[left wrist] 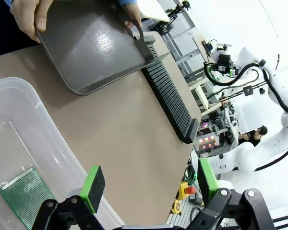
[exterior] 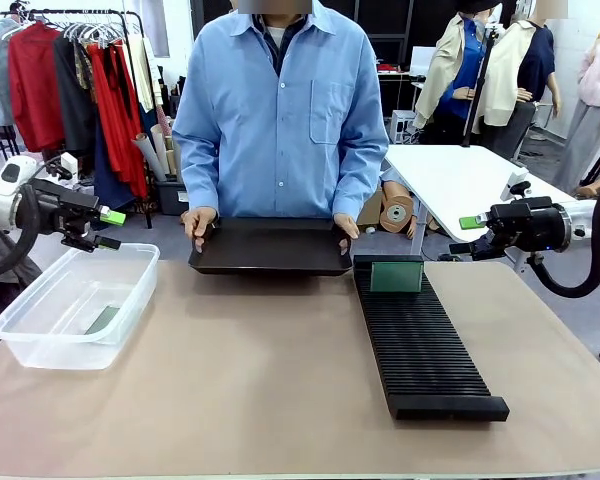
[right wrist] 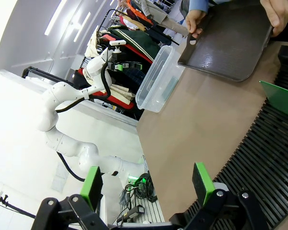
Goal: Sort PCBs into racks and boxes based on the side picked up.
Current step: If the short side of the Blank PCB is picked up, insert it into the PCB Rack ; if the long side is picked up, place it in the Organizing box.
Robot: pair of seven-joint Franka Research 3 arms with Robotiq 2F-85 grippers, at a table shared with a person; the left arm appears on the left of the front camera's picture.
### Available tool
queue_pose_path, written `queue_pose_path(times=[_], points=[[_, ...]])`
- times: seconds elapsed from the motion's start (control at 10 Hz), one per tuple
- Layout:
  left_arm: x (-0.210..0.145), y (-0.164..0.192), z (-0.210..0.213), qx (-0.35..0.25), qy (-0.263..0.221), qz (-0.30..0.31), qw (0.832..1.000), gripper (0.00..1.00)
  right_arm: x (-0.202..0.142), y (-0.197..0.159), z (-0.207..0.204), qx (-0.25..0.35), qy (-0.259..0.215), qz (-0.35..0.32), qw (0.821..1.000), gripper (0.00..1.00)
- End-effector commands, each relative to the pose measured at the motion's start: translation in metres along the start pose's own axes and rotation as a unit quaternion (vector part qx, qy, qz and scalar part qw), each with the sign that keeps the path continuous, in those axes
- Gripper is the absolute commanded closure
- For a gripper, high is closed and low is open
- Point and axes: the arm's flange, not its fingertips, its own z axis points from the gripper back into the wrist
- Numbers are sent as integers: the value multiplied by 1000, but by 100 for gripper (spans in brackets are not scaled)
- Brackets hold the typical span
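Observation:
One green PCB point(exterior: 396, 275) stands upright in the far end of the long black slotted rack point(exterior: 420, 345), its corner also in the right wrist view point(right wrist: 281, 98). Another PCB point(left wrist: 25, 195) lies flat on the floor of the clear plastic box point(exterior: 75, 305) at the left. My left gripper point(exterior: 110, 229) hangs open above the box's far edge, nothing between its pads. My right gripper point(exterior: 464, 235) is open too, held high over the table's right side, to the right of the rack. The wrist views show both pairs of green pads spread apart and empty.
A person in a blue shirt holds a flat black handled tray point(exterior: 270, 247) with both hands at the far middle of the table; its surface looks bare. The brown tabletop point(exterior: 250, 370) stretches between box and rack.

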Motion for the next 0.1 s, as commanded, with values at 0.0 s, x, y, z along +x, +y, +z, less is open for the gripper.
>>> queue_pose_path(times=[0.0], points=[[0, -1, 1, 0, 0, -1, 1000, 0, 0, 1, 0, -3, -1, 6, 1000, 0]])
